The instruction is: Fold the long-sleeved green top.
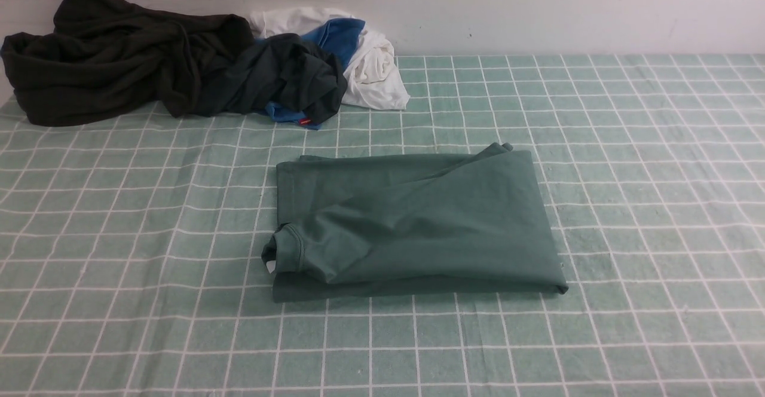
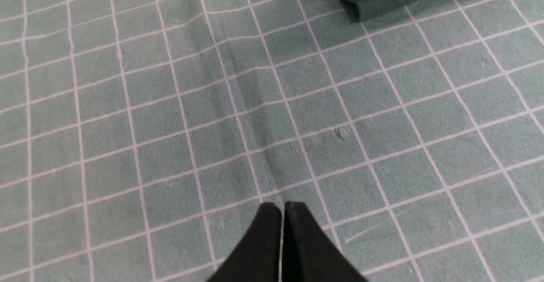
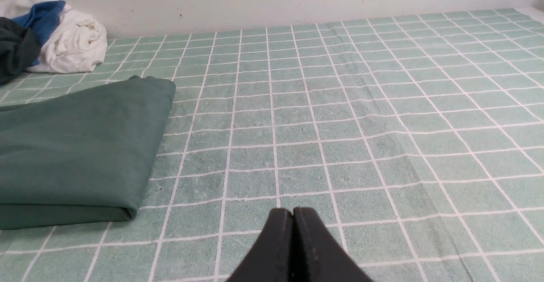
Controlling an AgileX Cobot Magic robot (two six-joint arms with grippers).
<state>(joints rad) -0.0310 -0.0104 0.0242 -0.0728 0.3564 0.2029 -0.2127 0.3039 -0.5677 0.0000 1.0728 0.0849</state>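
Top [image 1: 418, 223] lies folded; keep both clenched claws, left [image 2: 282, 207] and right [image 3: 293, 212], clear beside it.

Dark clothes [image 1: 119, 62] & white/blue garments [image 1: 364, 56] piled on checked cloth [image 1: 627, 205].

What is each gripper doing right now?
Left gripper: closed, holding nothing.
Right gripper: closed, holding nothing.

green long-sleeved top [image 1: 418, 223]: muted sage green, plain
worktop [image 1: 627, 205]: pale green cloth, white grid lines
dark garments [image 1: 119, 62]: near-black green
bundle [image 1: 370, 62]: white and blue
left claw [image 2: 282, 207]: black
right claw [image 3: 293, 214]: black
wall [image 1: 538, 8]: off-white
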